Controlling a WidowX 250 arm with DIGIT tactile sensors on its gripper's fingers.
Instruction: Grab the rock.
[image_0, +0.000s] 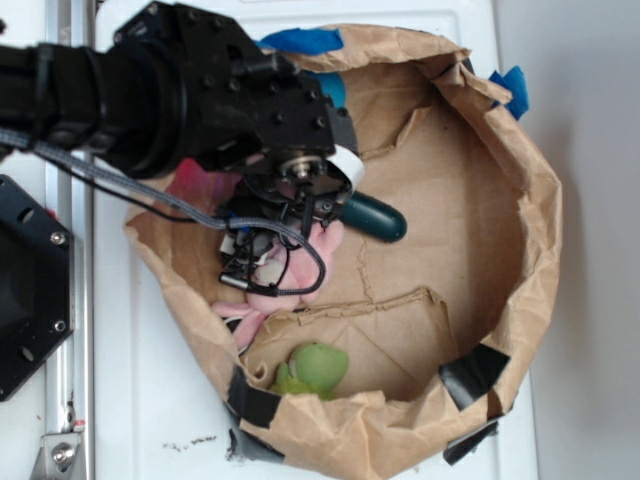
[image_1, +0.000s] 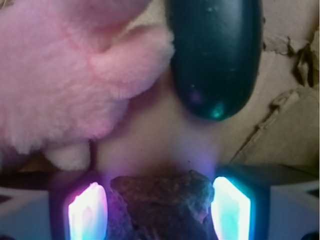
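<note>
Two camera views catch a WidowX 250 arm (image_0: 170, 90) reaching from the upper left over a crumpled brown paper bag (image_0: 520, 200) that is rolled down into a shallow bowl on a white surface (image_0: 170, 390). Its black wrist bends downward so that the gripper (image_1: 159, 212) points into the left side of the bag, above a pink plush toy (image_0: 285, 270).

Inside the bag, the pink plush lies at the left, a smooth dark green oblong piece (image_0: 378, 216) rests just beside it toward the centre, and a green plush toy (image_0: 315, 368) sits against the near wall. Black tape (image_0: 474, 372) patches the bag's lower rim, and blue tape (image_0: 302, 40) shows at the upper edge.

Only the wrist view reveals the rock (image_1: 162, 205): a rough, mottled brown-grey lump sitting between the two fingers, whose pads (image_1: 87, 212) glow pink on one side and cyan on the other. The jaws stand close on either side of the stone and appear to be pinching it, with each pad against a flank of the lump. Beyond the rock in that view lie the fluffy pink plush at upper left and the rounded end of the dark green piece at upper right, both on the creased paper floor.

From the exterior camera, the rock is hidden beneath the wrist and cables, and the fingertips cannot be made out there.
</note>
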